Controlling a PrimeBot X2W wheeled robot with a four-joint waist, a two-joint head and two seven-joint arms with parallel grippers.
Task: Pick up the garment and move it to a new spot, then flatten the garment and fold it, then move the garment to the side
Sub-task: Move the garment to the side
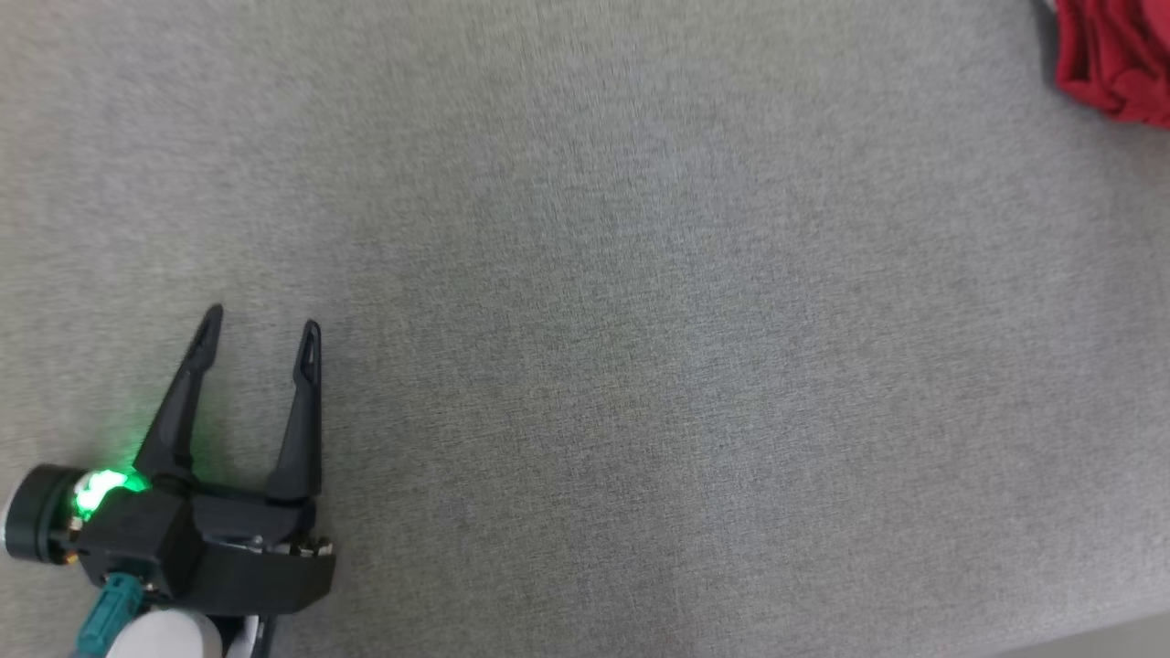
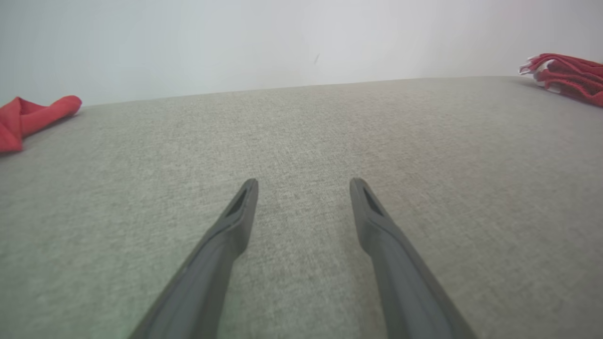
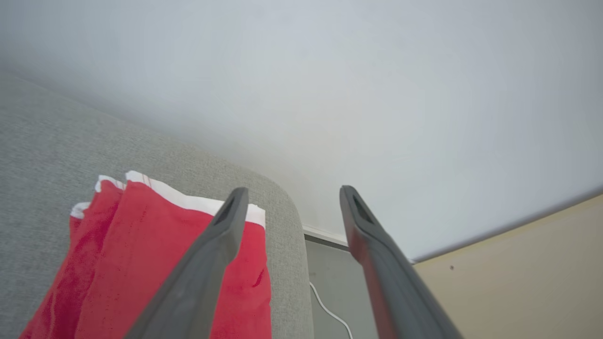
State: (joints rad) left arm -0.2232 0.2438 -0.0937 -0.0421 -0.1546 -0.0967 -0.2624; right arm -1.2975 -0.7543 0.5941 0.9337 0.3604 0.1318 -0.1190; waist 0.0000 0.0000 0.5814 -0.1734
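**Grey fabric surface [image 1: 640, 366] with one folded garment and both grippers free.** The surface serves as the reference for all positions.

(a) Head view. The left gripper [image 1: 261, 322] lies over the near left part of the surface. Its two dark fingers are spread, with bare grey fabric between them. A green light glows at the base of this gripper. The garment [image 1: 1111, 64], red, sits at the far right corner of the surface and is cut off by the frame edge. It is well apart from the left gripper.

(b) Left wrist view. The same two fingers stand apart and low over the surface, pinching nothing. The garment appears at the far right edge of the surface as a flat red stack with white trim. A second red cloth [image 2: 28, 117] lies crumpled at the far left edge of the surface. A pale wall [image 2: 282, 37] rises behind the surface.

(c) Right wrist view. The right gripper [image 3: 293, 190] is held over the rounded corner of the surface, fingers spread wide and nothing between them. The garment lies folded in layers just inside that corner, its white-edged hems turned toward the wall. One finger crosses in front of the red cloth; whether it touches cannot be told. Beyond the corner, a thin white cable [image 3: 330, 310] runs below the surface.
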